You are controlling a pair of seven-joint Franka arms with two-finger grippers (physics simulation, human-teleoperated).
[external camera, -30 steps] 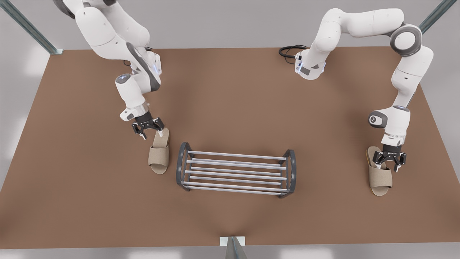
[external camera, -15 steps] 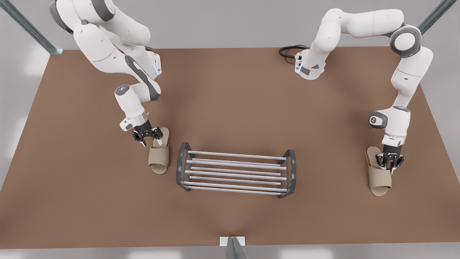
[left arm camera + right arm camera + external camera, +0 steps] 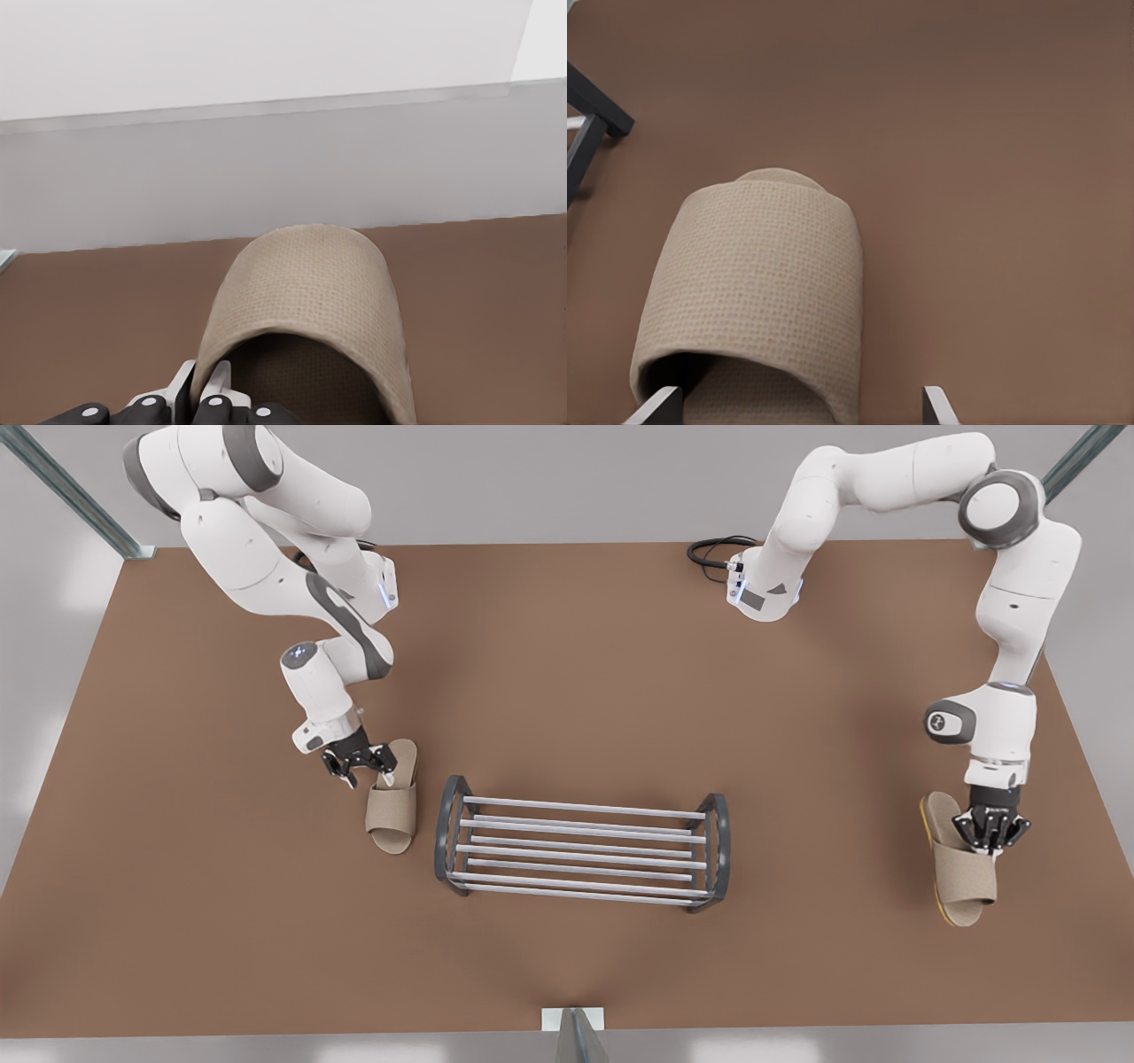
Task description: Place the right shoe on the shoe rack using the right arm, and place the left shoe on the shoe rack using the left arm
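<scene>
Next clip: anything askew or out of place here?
Only the slipper at the front view's right: it is tilted, yellow sole edge showing, pinched in the shut left gripper. The other slipper lies flat beside the shoe rack, the open right gripper at its heel. Nothing looks damaged.

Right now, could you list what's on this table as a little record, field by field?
Table: brown
Shoe rack: mid-table, between the two shoes
Right shoe: flat beside the rack, front view's left
Right gripper: open at that shoe's heel
Left shoe: front view's right, tilted
Left gripper: shut on the left shoe's strap edge
</scene>
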